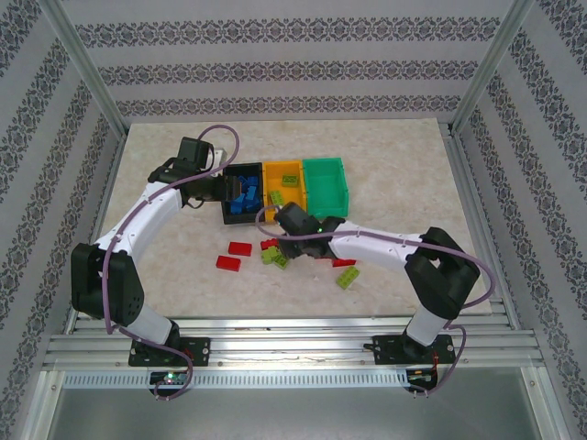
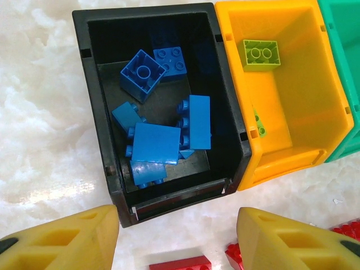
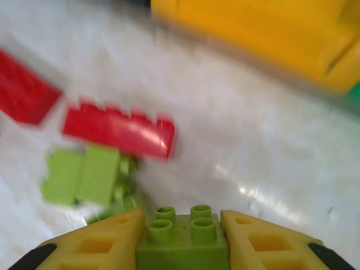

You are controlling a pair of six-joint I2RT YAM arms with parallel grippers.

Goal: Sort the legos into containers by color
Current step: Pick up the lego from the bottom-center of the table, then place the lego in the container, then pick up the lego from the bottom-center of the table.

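Against blurred marble tabletop, a yellow-green lego sits clamped inside right pincer.

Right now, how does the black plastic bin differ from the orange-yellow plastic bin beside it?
The black plastic bin holds a heap of blue bricks; the orange-yellow plastic bin holds two visible yellow-green bricks. The black bin's floor is mostly covered; the orange-yellow one's is mostly bare. Both are open-topped rectangular bins, standing side by side.
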